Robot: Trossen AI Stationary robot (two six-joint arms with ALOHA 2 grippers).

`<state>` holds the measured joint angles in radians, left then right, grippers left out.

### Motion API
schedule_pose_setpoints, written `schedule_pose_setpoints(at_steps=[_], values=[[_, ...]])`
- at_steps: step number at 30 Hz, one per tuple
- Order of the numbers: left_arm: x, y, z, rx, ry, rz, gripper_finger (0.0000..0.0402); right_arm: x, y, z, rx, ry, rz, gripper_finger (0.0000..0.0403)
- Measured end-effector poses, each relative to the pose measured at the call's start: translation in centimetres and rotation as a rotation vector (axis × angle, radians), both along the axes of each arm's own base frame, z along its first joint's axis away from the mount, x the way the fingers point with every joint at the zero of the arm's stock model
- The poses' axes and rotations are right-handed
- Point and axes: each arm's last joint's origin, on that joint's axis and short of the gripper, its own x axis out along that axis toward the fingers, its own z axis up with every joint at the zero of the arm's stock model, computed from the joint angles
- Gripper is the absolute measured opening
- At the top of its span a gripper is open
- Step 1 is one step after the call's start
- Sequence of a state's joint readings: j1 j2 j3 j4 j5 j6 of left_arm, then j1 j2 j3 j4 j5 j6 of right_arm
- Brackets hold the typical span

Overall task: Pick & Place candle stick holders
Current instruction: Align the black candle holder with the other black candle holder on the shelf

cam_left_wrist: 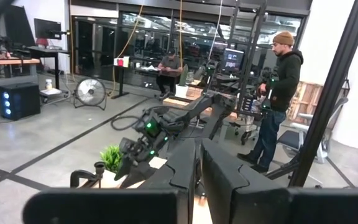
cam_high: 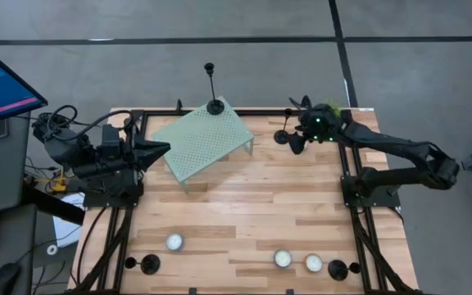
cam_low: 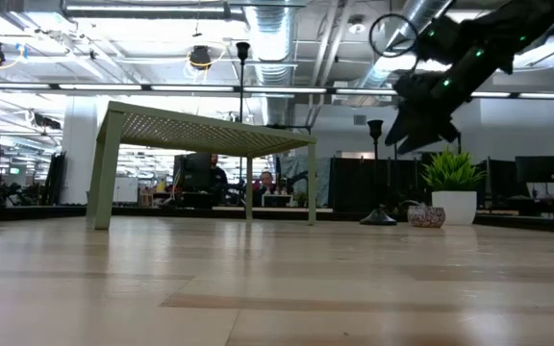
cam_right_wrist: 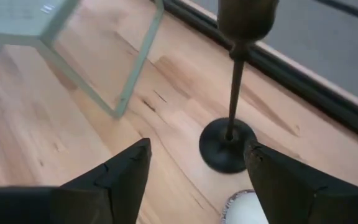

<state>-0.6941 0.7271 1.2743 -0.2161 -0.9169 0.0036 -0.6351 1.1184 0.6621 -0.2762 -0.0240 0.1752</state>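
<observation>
A short black candle stick holder (cam_right_wrist: 232, 106) stands on its disc base (cam_right_wrist: 227, 146) on the wooden table near the far right corner; it also shows in the high view (cam_high: 288, 138) and the low view (cam_low: 376, 173). My right gripper (cam_right_wrist: 199, 148) is open just above it, a finger on either side of the base, touching nothing; it also shows in the high view (cam_high: 299, 135). A tall holder (cam_high: 212, 90) stands by its base on the far corner of the pale green stand (cam_high: 203, 141). My left gripper (cam_high: 161, 149) is shut and empty at the table's left.
Two more black holders stand at the near edge, one at the left (cam_high: 148, 264) and one at the right (cam_high: 338, 269). Tealights lie at the near left (cam_high: 174, 242) and the near right (cam_high: 282, 258), (cam_high: 313, 263), and one below my right gripper (cam_right_wrist: 247, 208). A person (cam_left_wrist: 278, 93) stands beyond the table.
</observation>
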Motion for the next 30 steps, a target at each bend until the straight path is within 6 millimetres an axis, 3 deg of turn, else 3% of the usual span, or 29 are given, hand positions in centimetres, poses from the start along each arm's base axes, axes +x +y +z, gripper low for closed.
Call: schedule_pose_setpoints(at_steps=[8, 21, 25, 30], values=[[0.5, -0.4, -0.1, 0.010, 0.012, 0.000, 0.0025, 2.1, -1.4, -1.8, -0.055, 0.011, -0.078, 0.0274], [0.6, -0.5, -0.1, 0.006, 0.013, -0.002, 0.0025, 3.7, -2.1, -2.5, -0.193, 0.023, -0.059, 0.0261], [0.6, -0.5, -0.1, 0.004, 0.012, -0.002, 0.0025, 3.8, -2.1, -2.6, -0.194, 0.024, -0.060, 0.0200], [0.6, -0.5, -0.1, 0.004, 0.011, -0.002, 0.0025, 3.8, -2.1, -2.5, -0.205, 0.029, -0.055, 0.0035]])
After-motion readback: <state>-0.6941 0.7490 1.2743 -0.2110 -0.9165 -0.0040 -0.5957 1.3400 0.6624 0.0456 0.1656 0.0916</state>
